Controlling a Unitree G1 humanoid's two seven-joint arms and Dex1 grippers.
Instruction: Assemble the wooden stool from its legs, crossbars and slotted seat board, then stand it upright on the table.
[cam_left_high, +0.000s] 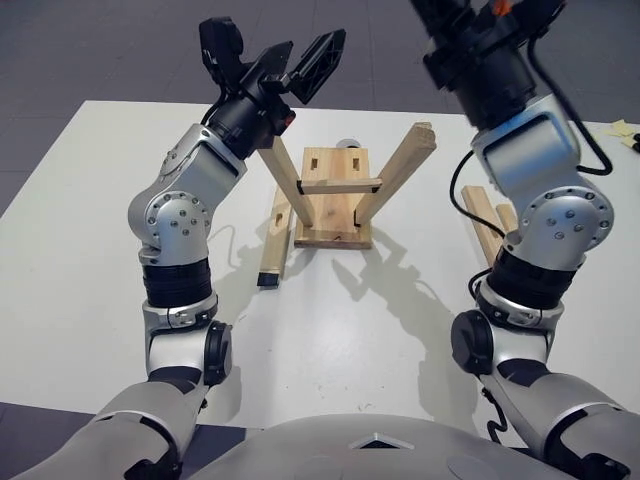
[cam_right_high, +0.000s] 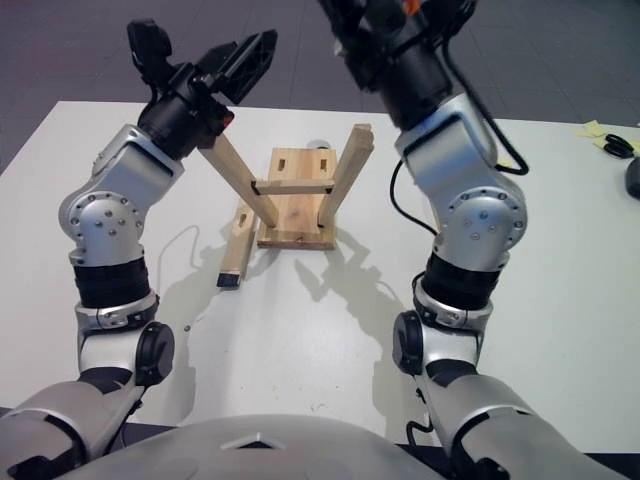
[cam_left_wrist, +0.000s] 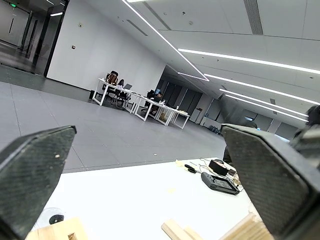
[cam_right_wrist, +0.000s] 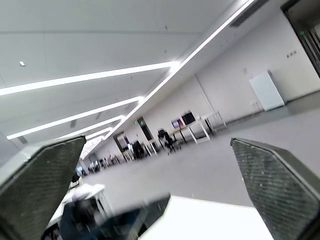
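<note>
Seat board (cam_left_high: 335, 195) with fitted legs (cam_left_high: 400, 175) on counter (cam_left_high: 100, 250); loose leg (cam_left_high: 275, 240) at its left, sticks (cam_left_high: 487, 220) at its right; left claw (cam_left_high: 275, 58) and right claw (cam_right_wrist: 157, 185) spread wide.

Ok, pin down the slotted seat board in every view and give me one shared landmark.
Left eye view: seat board flat on the table, centre.
Right eye view: same, slightly left of centre.
Left wrist view: probably the slotted wood corner beside one finger.
Right wrist view: faces ceiling and room instead.
Landmark: crossbar spanning above the board.
</note>
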